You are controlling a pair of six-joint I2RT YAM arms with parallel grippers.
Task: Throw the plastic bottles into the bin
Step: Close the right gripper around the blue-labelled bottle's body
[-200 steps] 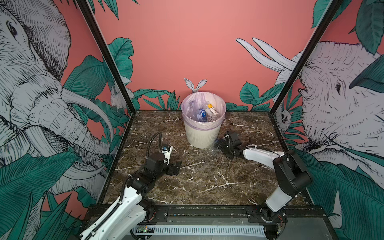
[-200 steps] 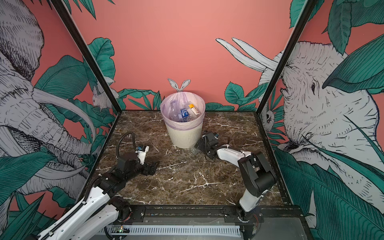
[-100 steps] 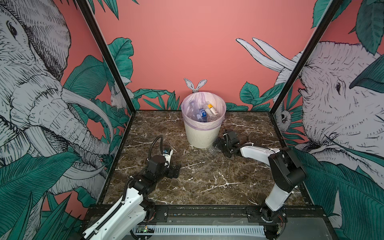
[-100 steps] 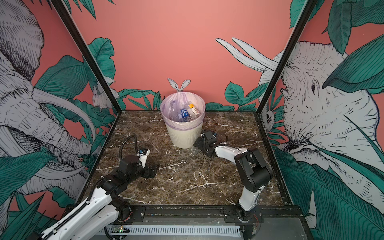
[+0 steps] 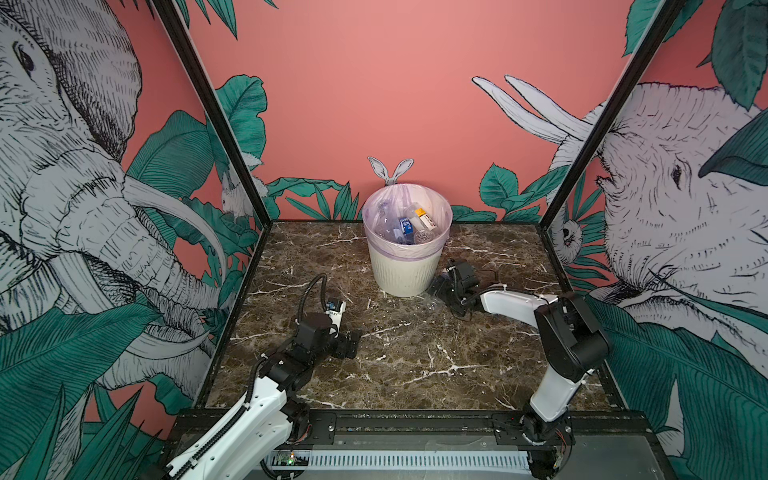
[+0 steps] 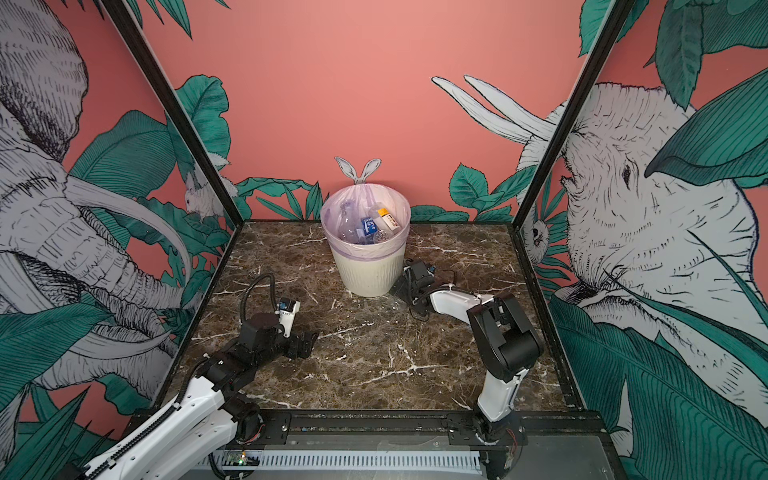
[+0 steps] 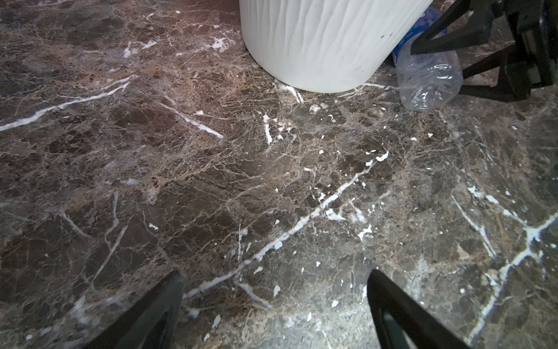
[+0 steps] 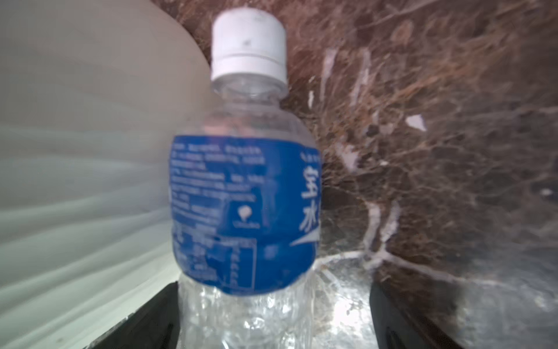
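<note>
Fingers of the right end effector (image 8: 273, 290) stand wide apart, released, with a small clear bottle (image 8: 244, 211) lying between them and nothing clamped. One finger (image 8: 145, 320) sits close against the bottle's crinkled lower body on the side toward the bin (image 8: 75, 151). The other finger (image 8: 401, 320) is apart from it, with bare desk (image 8: 453, 151) showing in the gap. The bottle has a blue label and a white cap, and the cap end points away from the end effector. In the left wrist view the same bottle (image 7: 428, 75) lies on its side on the desk (image 7: 211, 166), just beside the foot of the bin (image 7: 317, 45). Whether it touches the bin I cannot tell. In both top views the right end effector (image 5: 441, 296) (image 6: 402, 293) is low at the right of the bin's base. The left end effector (image 7: 275, 272) is also released, its two fingers spread over bare desk with nothing between them. In both top views the left end effector (image 5: 352, 345) (image 6: 307, 343) sits low over the left half of the desk, well apart from the bin. The bin (image 5: 405, 270) (image 6: 368, 274) stands upright at the back middle of the dark marbled desk (image 5: 415, 353). A pale lilac bag (image 5: 374, 237) is folded over its rim, and several more bottles (image 5: 405, 228) (image 6: 370, 226) lie heaped inside. Walls (image 5: 395, 83) painted pink with elephants and green leaves enclose the desk on three sides.
</note>
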